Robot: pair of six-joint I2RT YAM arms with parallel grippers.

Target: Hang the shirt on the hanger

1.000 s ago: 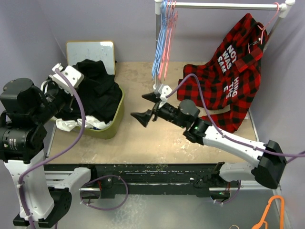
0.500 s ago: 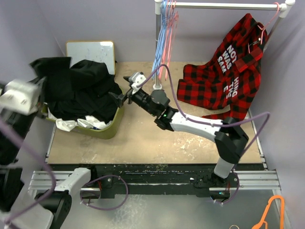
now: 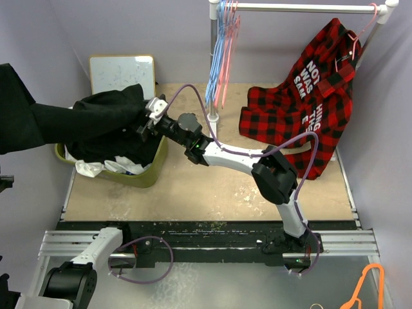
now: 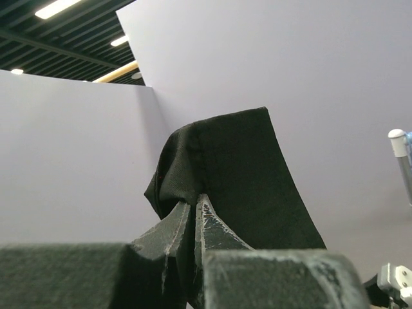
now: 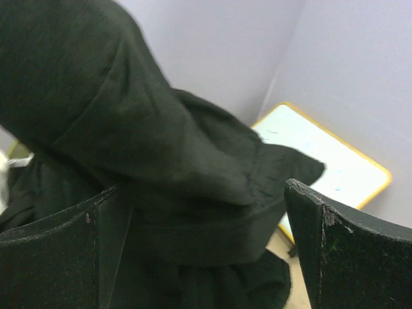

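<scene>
The left gripper [image 4: 194, 201] is clenched tight on a fold of the shirt [image 4: 238, 174]. The black cloth is pinched between its fingertips and rises just above them in a hump against the pale wall. From that grip the shirt runs down as a broad black band into the olive bin [image 3: 151, 172].

The right gripper [image 5: 206, 187] reaches over the bin with its fingers [image 5: 341, 251] spread wide. A sleeve or fold of the shirt drapes across the gap just ahead of them. I cannot tell whether either finger touches the cloth. Beyond the right-hand finger lies a white board [image 5: 335, 161] with a yellow rim.

A white garment [image 3: 96, 168] lies in the bin under the shirt. The pink hanger [image 3: 227, 61] hangs on the rail among blue ones, well apart from both grippers. A plaid shirt [image 3: 302, 109] hangs farther along the rail.
</scene>
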